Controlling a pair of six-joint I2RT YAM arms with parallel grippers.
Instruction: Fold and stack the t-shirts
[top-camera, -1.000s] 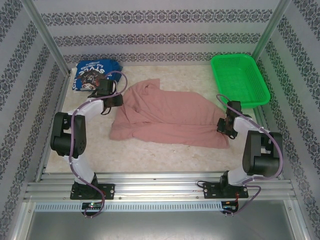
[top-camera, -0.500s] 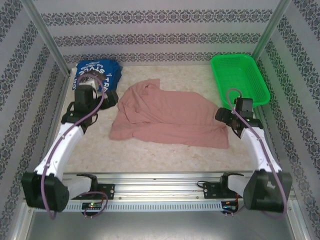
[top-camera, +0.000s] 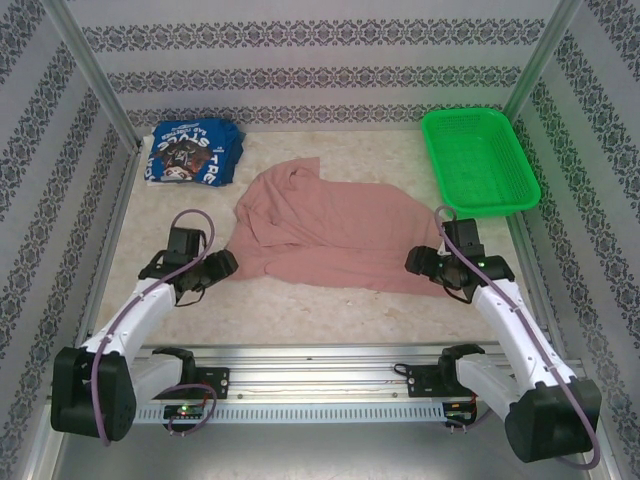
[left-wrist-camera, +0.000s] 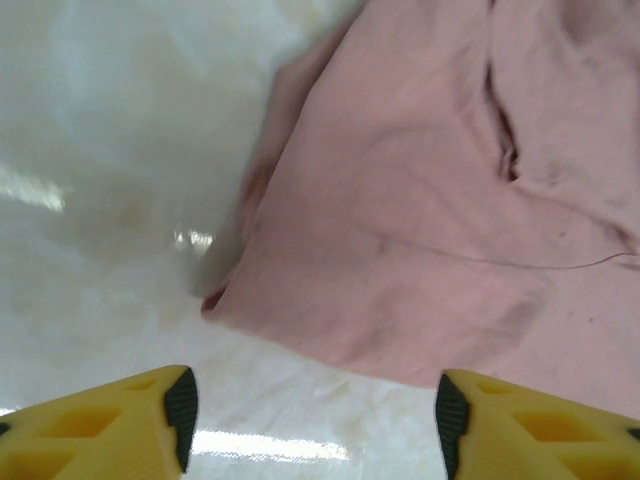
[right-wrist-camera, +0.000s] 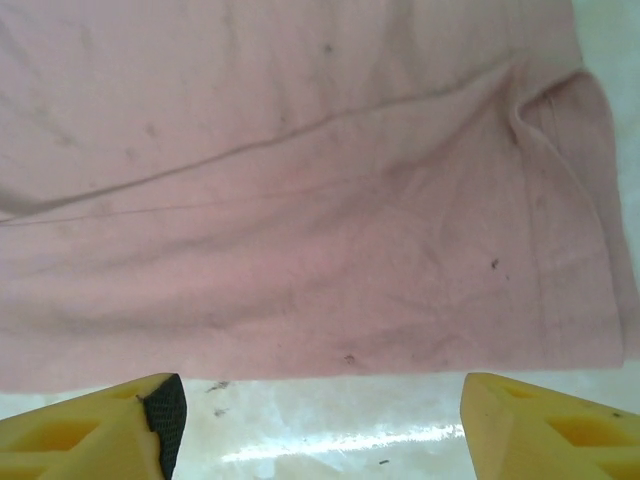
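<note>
pink t-shirt (top-camera: 335, 235) is laid out crumpled mid-table; blue t-shirt (top-camera: 190, 152) is parked at the far-left corner. left gripper (top-camera: 224, 265) is held wide at the pink hem's near-left corner, right gripper (top-camera: 416, 262) wide at its near-right edge. nothing is gripped.

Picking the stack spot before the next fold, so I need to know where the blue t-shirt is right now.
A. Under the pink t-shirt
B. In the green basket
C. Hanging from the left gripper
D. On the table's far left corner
D: the top view shows the blue t-shirt lying in a compact fold at the far left corner of the table, apart from the pink t-shirt spread out mid-table.
</note>
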